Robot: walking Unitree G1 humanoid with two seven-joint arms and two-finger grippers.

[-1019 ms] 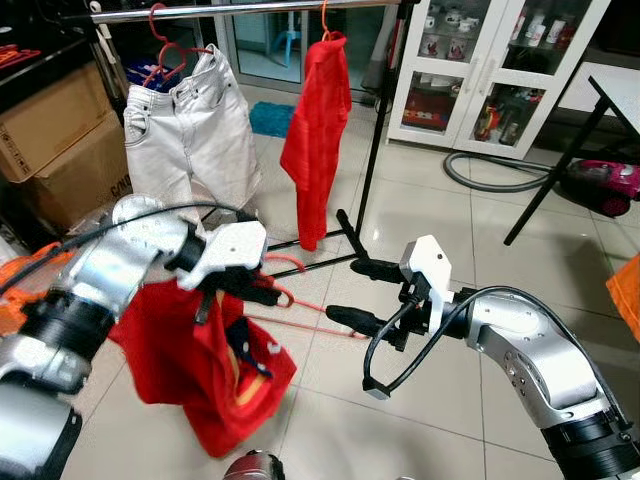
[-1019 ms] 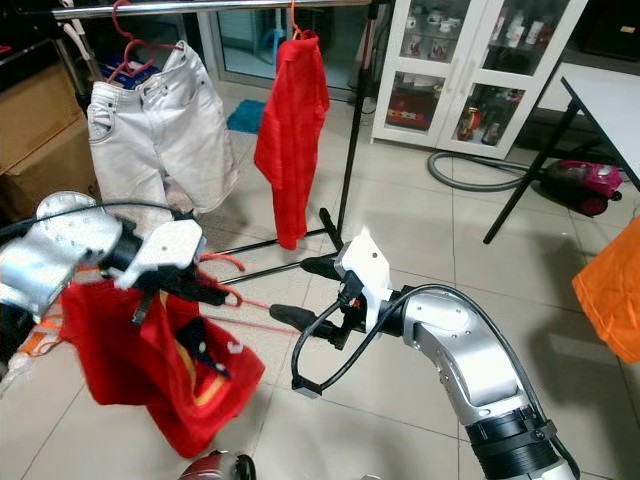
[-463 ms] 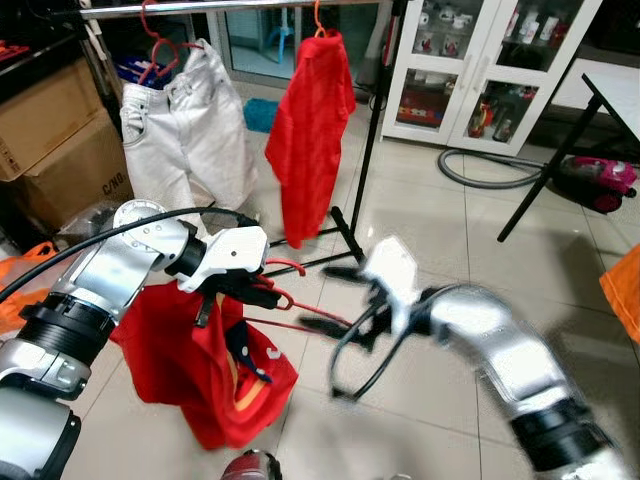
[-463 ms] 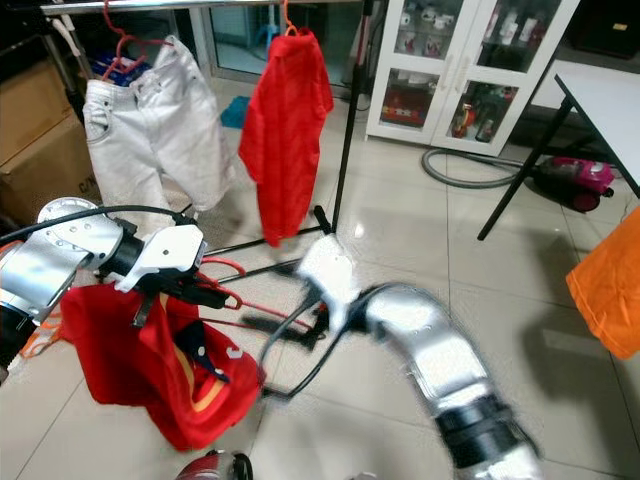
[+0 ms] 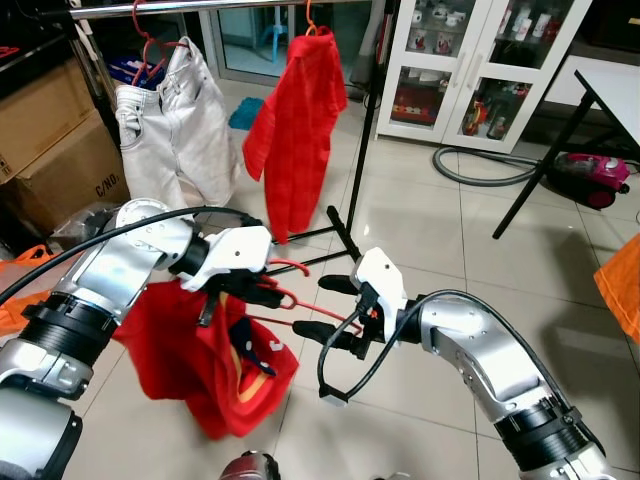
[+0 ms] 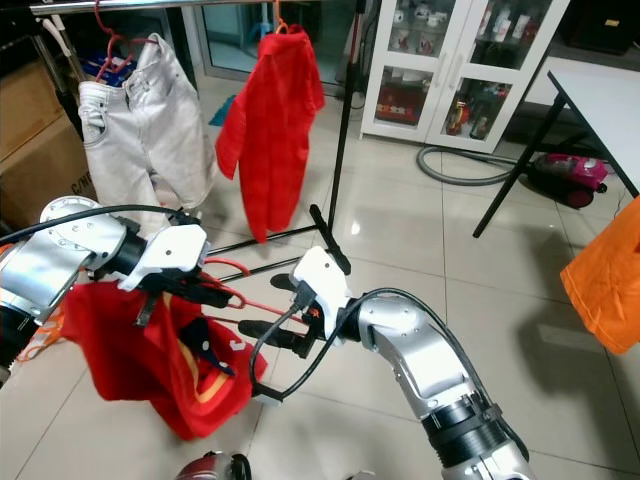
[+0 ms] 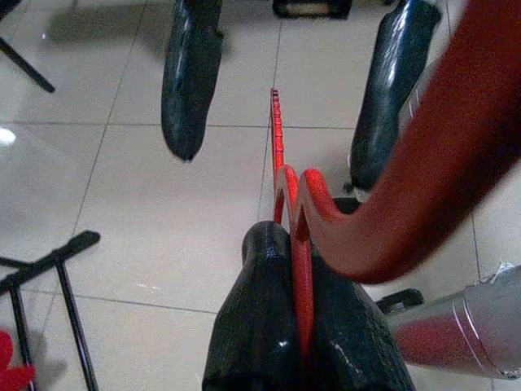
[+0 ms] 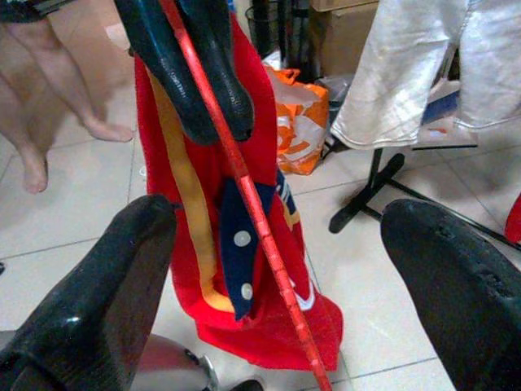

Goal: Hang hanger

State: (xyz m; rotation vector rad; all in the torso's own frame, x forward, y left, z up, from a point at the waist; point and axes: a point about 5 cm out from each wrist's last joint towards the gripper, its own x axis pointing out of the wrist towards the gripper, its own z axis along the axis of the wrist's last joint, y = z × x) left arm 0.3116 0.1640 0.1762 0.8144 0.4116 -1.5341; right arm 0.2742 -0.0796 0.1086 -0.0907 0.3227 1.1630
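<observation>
My left gripper (image 5: pixel 268 291) is shut on a red hanger (image 5: pixel 300 305) that carries a red garment with yellow and blue trim (image 5: pixel 215 365); the garment droops below the arm at lower left. In the left wrist view the hanger (image 7: pixel 295 236) runs between the closed fingers (image 7: pixel 260 326). My right gripper (image 5: pixel 318 311) is open just to the right of it, its fingers on either side of the hanger's bar (image 8: pixel 244 183). The clothes rail (image 5: pixel 230 7) crosses the top of the view.
White shorts (image 5: pixel 175 110) and a red shirt (image 5: pixel 295 120) hang from the rail, whose black post (image 5: pixel 372 110) and feet stand on the tiled floor. Cardboard boxes (image 5: pixel 45 140) at left, a glass cabinet (image 5: pixel 470 60) behind, a table leg (image 5: pixel 545 150) and vacuum (image 5: pixel 590 175) at right. A person's bare legs (image 8: pixel 49 106) stand nearby.
My right arm has swung left toward the hanger, so its open fingers now straddle the bar. The left gripper keeps its hold. The camera has shifted a little.
</observation>
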